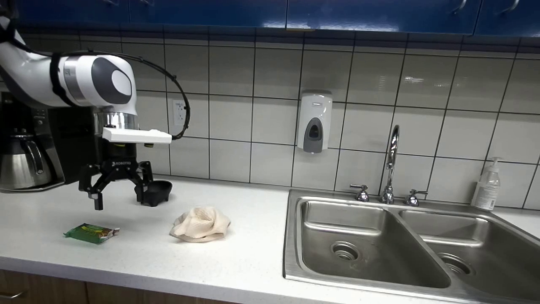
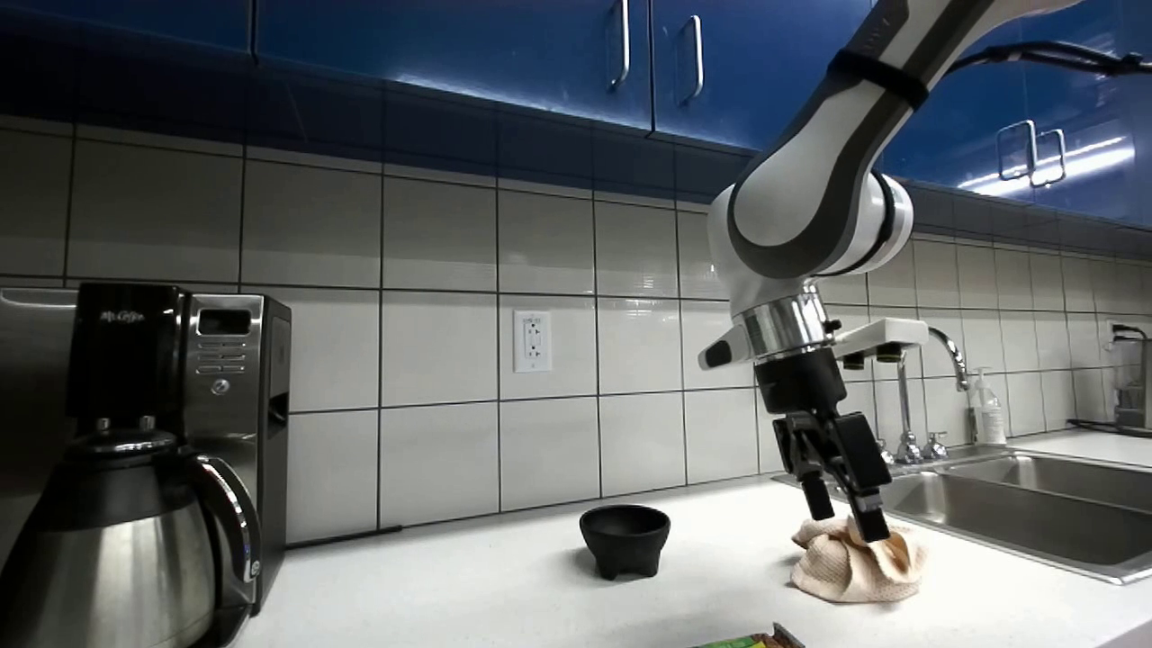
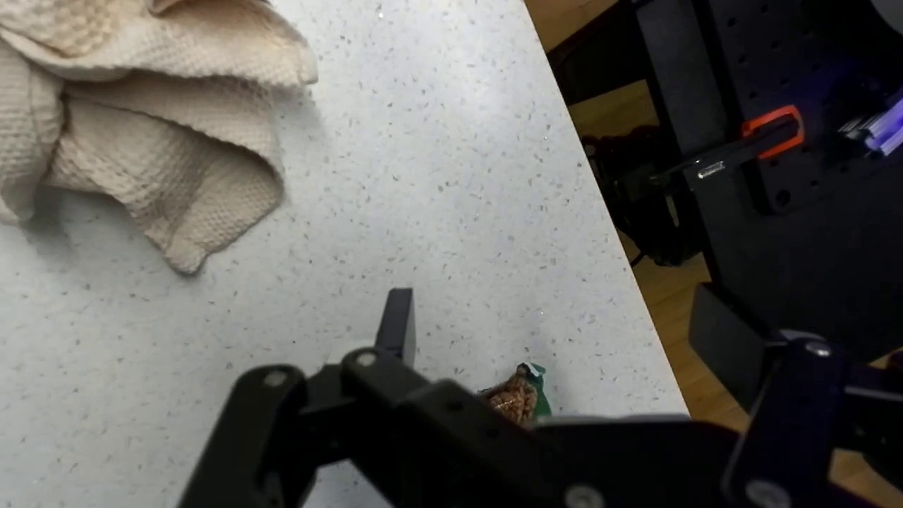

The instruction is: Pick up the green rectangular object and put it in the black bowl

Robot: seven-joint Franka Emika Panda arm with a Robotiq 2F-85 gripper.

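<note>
Bowl [image 2: 625, 540]: not yet served. The packet [image 1: 92, 233] was out on the counter [image 1: 253, 261], so I judged the job barely begun. The bowl stood upright toward the wall [image 1: 270, 118]; I couldn't see down into it.

Packet's way ahead: all of it, by my reckoning. Gripping, lifting, carrying and letting go over the bowl were left to do.

Claw [image 1: 119, 200]: fingers [image 1: 98, 202] spread wide, holding nothing, hanging above the counter.

Packet and claw: the green packet lay flat, lower than the fingertips and touched by neither. In the wrist view its brown-and-green end showed sideways between the two fingers, while the rest was hidden by the claw's own linkage. In an exterior view it sat slightly off to one side, so I guessed a small shift was wanted before lowering.

Cloth [image 1: 201, 224]: crumpled on the counter, apart from packet and bowl, and, I thought, no part of the job.
</note>
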